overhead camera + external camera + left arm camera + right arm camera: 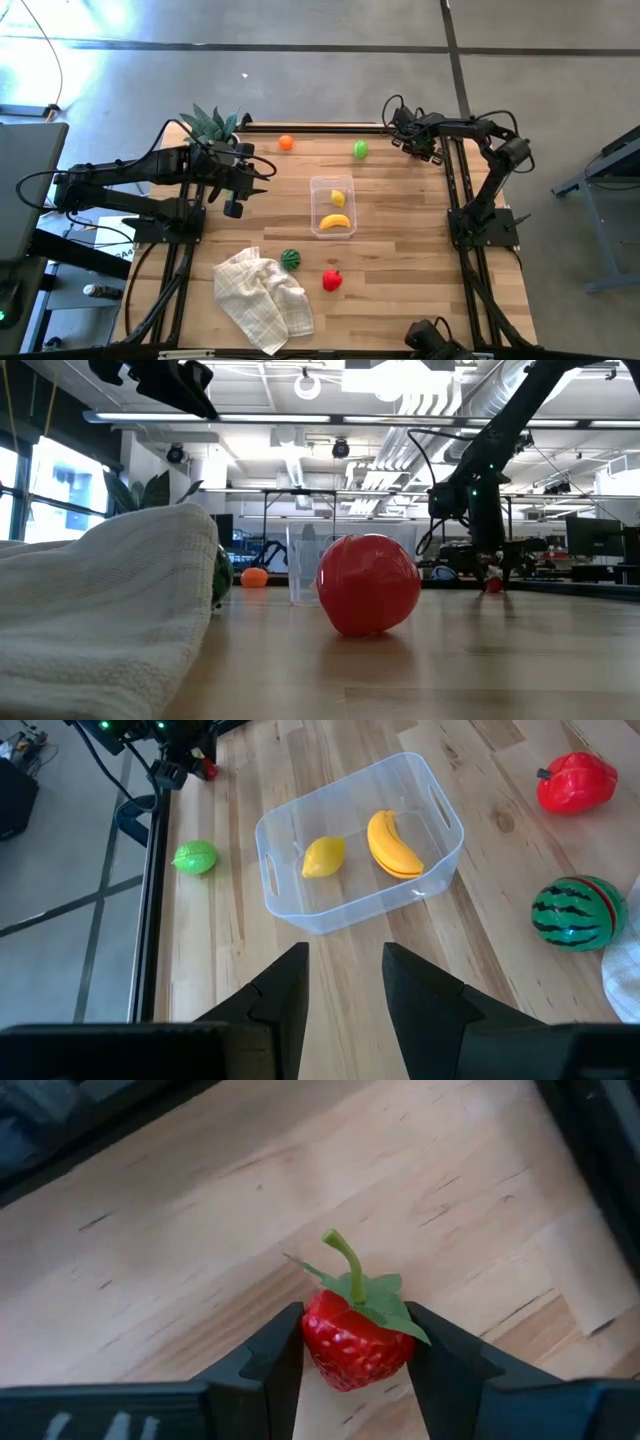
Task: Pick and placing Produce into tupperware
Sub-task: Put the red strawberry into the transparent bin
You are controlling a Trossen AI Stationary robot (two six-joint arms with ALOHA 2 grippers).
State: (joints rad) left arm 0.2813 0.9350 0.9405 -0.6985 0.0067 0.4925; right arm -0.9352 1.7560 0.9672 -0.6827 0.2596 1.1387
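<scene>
The clear tub (333,207) stands mid-table and holds a yellow lemon (323,857) and a banana (392,844). An orange ball (286,143) and a green lime (361,149) lie near the far edge. A striped melon (290,259) and a red pepper (332,281) lie near the front. My right gripper (355,1342) is at the far right corner (408,137), shut on a red strawberry (352,1342). My left gripper (345,965) is open and empty, raised above the table left of the tub (258,170). My right gripper pinches the strawberry's two red sides (318,1335) between its two fingers, just below the green leaf cap. The stem (348,1260) sticks out past the fingertips. The strawberry (493,585) is down close to the tabletop; whether it rests on it, I cannot tell.
A white checked cloth (262,297) lies bunched at the front left, beside the melon. A spiky green plant (210,125) stands at the far left corner. Black frame rails (455,190) run along the table's right and left sides.
</scene>
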